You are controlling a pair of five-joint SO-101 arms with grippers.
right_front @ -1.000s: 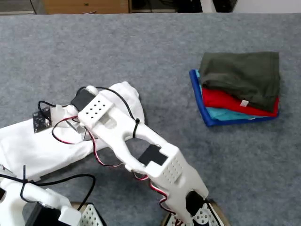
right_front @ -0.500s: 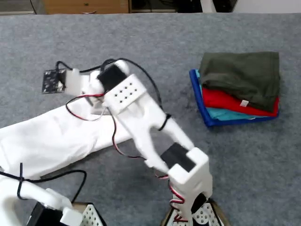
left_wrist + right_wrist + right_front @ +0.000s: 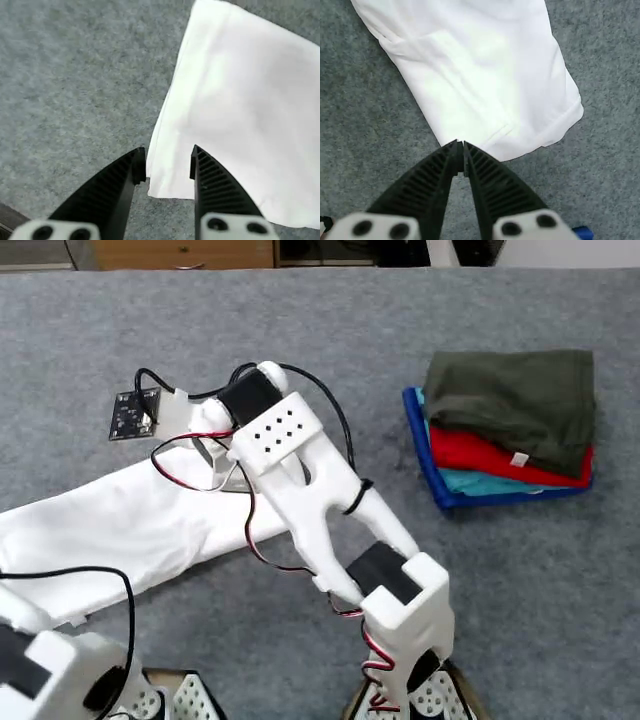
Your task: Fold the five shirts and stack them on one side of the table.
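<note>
Although already narrowed into a long flat strip, probably needs folding across its length before joining the rest: so much for the white shirt (image 3: 130, 530), laid slantwise on the left part of the grey table (image 3: 350, 320), one end at the left edge, the other toward the middle. Sits well apart from the stack (image 3: 510, 420) on the right side: four folded shirts, dark green on top, then red, light blue, and blue at the bottom. Piled there, likely, to stay out of the working area and to mark the side for the last piece.

Finds the left gripper (image 3: 167, 162) at a corner of the strip, apparently its left end, jaws spread, one on either side of the cloth's corner and not closed on it. Looks set to pinch that corner. Finds the right gripper (image 3: 460, 146) at the other end, jaws pressed together, tips raised above the hem; no cloth is caught between them. Hangs there on a long arm (image 3: 320, 490) stretched from the near edge of the table.

Makes sense as a hold still to come: one grip at the left end, the right gripper waiting clear of the cloth, to carry one end over the other while keeping the strip square. Calls for a firm pinch through all layers; otherwise risks the layers sliding apart and undoing the lengthwise fold.
</note>
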